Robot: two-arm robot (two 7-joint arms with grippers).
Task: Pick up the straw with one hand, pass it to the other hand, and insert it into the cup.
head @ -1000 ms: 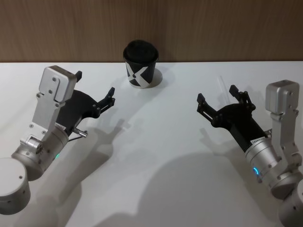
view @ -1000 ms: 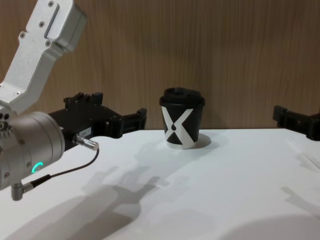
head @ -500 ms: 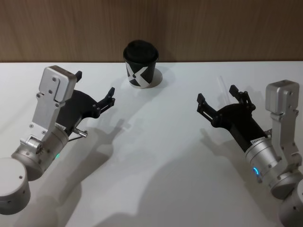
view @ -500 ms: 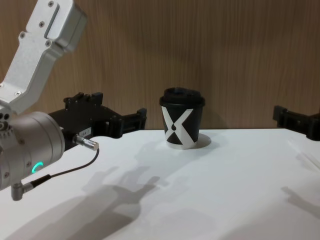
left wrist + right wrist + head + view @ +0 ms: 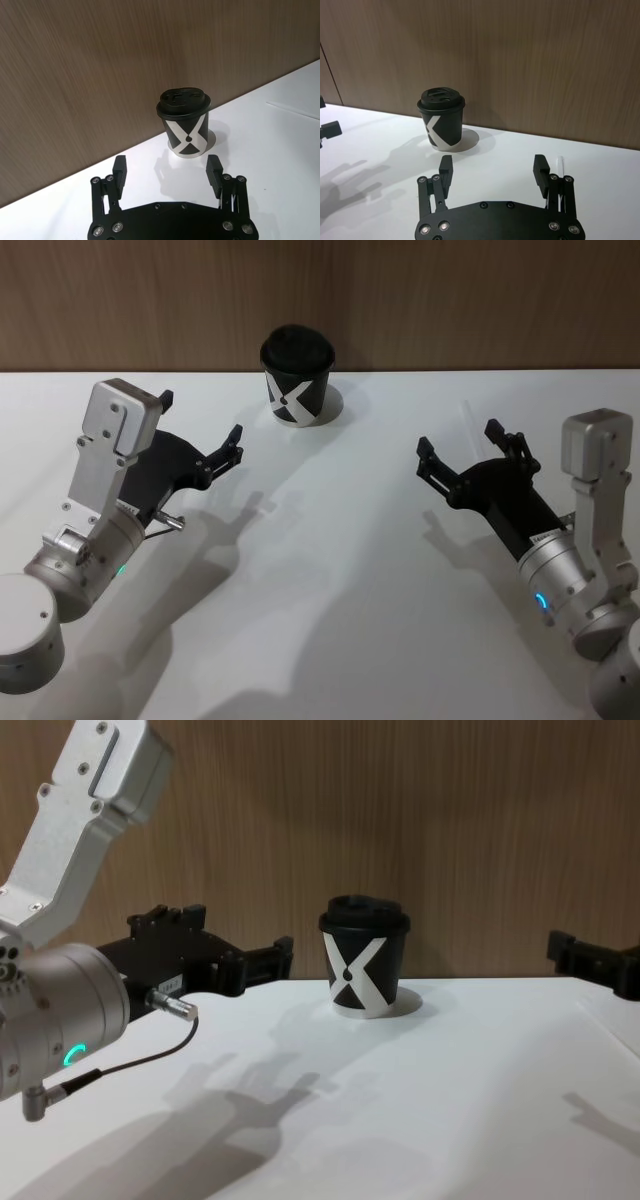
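- Right of the cup [image 5: 296, 375] and nearer the robot, the right gripper [image 5: 458, 440] hangs above the table [image 5: 340, 620], its fingers spread wide and holding nothing.
- Just past those fingertips, also right of the cup, the straw [image 5: 467, 416] lies flat on the table. It is white on white, so it shows only faintly. From the right wrist it appears beside one finger, not touching it.
- Left of the cup, the left gripper [image 5: 202, 416] hangs off the table, likewise spread and empty, pointing roughly toward the cup.
- The cup stands upright at the back of the table with its lid on, well apart from both grippers.
- The step in hand, as I judge it, is the first pick-up — nothing touches the straw yet.
- The next move likely calls for the right gripper to reach forward and lower until the straw sits between its fingers, then close gently. A thin straw lying flat offers little to grip, so the fingertips must come right down to the surface.
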